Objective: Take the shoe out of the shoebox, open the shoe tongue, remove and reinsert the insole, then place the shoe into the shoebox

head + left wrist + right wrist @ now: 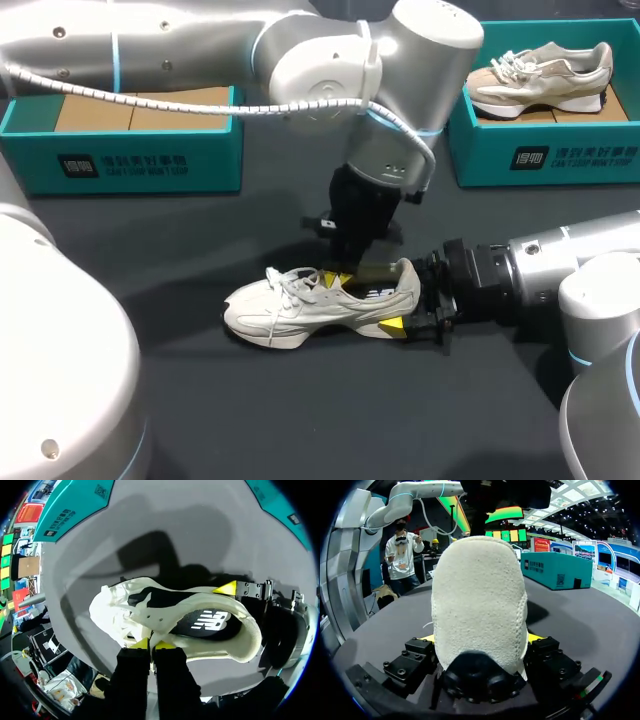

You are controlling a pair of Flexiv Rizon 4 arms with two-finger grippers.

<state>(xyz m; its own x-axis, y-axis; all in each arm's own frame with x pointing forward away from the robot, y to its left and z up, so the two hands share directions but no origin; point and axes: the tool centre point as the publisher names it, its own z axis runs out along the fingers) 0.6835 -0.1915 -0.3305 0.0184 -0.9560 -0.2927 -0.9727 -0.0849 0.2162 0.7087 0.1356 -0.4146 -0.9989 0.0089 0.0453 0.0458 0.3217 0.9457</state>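
A white sneaker [300, 305] lies on the dark table, toe to the left. From above, my left gripper [343, 277] comes down at the shoe's mouth. In its wrist view the left gripper [151, 644] is shut on a thin white edge of the tongue [148, 626]. The dark insole [210, 622] shows inside the shoe. My right gripper [405, 322] holds the heel [479, 600] from both sides. One of its yellow tips [225, 587] presses the shoe's far side; both fingers show beside the heel in the right wrist view.
A teal shoebox [140, 155] with a cardboard insert stands at the back left. A second teal box [545, 150] at the back right holds another pale sneaker [540, 75]. Bare table lies in front of the shoe.
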